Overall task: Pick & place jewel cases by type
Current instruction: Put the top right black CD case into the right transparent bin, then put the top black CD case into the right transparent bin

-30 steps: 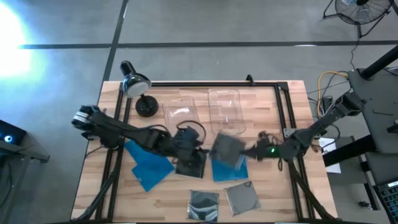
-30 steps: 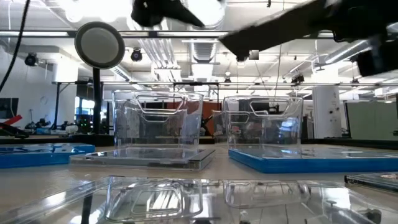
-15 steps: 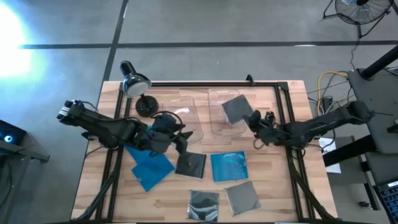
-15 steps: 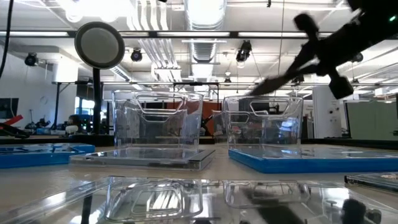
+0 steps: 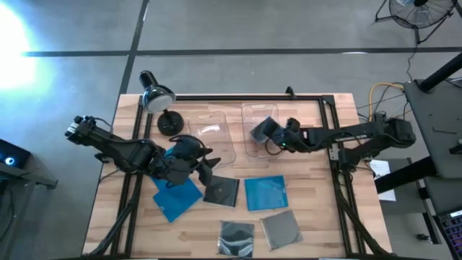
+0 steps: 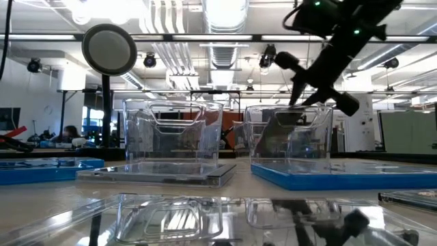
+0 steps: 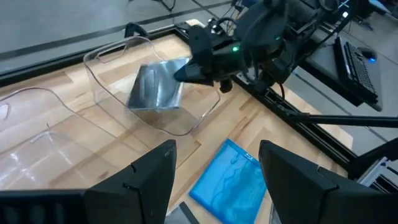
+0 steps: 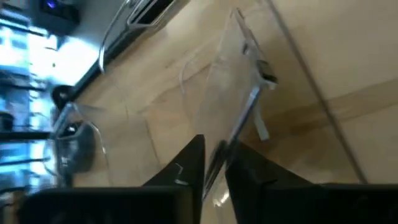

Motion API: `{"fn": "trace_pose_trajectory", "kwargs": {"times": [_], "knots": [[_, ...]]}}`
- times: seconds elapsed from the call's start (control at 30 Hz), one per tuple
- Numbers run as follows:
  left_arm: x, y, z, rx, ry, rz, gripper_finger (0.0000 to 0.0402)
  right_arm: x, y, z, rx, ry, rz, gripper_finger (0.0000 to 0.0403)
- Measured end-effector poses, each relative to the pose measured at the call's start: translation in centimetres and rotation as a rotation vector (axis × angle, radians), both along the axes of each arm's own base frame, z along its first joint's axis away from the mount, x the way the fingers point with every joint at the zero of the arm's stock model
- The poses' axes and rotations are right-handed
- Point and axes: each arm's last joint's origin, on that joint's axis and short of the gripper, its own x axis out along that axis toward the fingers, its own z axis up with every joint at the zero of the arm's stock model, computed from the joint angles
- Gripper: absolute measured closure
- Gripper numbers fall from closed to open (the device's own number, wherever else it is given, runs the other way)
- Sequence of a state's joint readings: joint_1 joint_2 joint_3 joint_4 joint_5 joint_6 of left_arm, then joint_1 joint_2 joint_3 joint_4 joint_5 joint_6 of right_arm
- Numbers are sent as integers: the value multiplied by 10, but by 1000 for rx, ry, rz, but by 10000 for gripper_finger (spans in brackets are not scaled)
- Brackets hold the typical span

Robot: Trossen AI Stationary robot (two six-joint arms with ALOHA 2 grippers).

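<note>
My right gripper reaches in from the table's right and is starting to let go of a dark grey jewel case, which sits tilted inside the right clear bin. The left clear bin stands beside it. My left gripper hangs open over the table's middle left and holds nothing. A dark case lies flat on the wood below it, between two blue cases. Two more grey cases lie flat near the front edge. My right gripper has the grey case's edge on the side nearest the arm, between its two fingers. The fingers come from the table's right, slanting down. The case is tilted, its lower end down in the bin; whether it rests on the bin's floor I cannot tell.
A desk lamp stands at the far left corner. A black frame rail runs along the far edge and down both sides. Bare wood shows at the front left.
My right gripper has carried the grey case from above the middle blue case toward the far edge, then left over the right bin, and has tipped downward with it. My left gripper has risen from high above the dark case and drawn back a little toward the table's left.
</note>
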State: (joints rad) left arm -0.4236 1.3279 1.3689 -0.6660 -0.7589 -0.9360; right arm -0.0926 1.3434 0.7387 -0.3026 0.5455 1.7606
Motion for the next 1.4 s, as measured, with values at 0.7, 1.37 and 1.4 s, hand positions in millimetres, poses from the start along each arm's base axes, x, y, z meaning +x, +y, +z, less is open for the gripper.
{"fn": "trace_pose_trajectory", "kwargs": {"times": [0.7,1.37,1.4], "knots": [[-38,14,0,48,194,-29,188,48,27,73,-15,257,953,189],[-43,-26,-165,-443,319,-223,188,94,126,-2,200,209,963,193],[-43,-26,-173,-451,294,-214,188,98,128,-11,219,205,937,193]]}}
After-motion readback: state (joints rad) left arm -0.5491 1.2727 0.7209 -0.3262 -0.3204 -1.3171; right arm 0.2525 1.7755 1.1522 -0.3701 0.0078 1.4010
